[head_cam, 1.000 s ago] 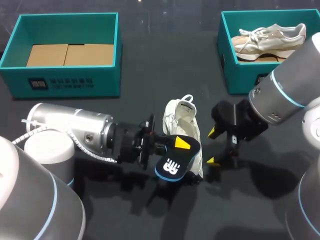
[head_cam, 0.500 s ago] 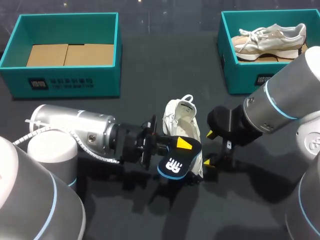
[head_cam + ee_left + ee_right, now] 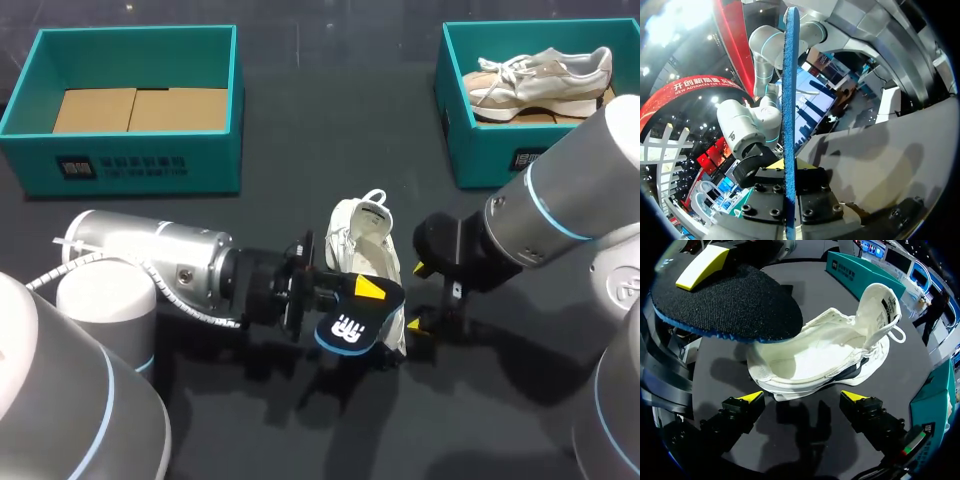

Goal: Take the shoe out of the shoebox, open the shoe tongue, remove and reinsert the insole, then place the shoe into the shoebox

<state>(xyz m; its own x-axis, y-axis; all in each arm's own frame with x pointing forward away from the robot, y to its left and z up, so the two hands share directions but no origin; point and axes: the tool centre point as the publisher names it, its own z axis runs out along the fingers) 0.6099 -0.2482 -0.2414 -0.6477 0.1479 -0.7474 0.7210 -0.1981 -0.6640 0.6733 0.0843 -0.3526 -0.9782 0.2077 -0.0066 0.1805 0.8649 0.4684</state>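
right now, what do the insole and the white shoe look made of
The insole looks like foam under dark knit fabric: grainy matte top, blue edge. The white shoe seems matte textile or synthetic leather, with stitched panels; which one is unclear.

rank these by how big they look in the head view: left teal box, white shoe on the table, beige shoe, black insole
1. left teal box
2. beige shoe and white shoe: about alike, the white one partly covered
3. black insole, smallest, though raised nearer the camera
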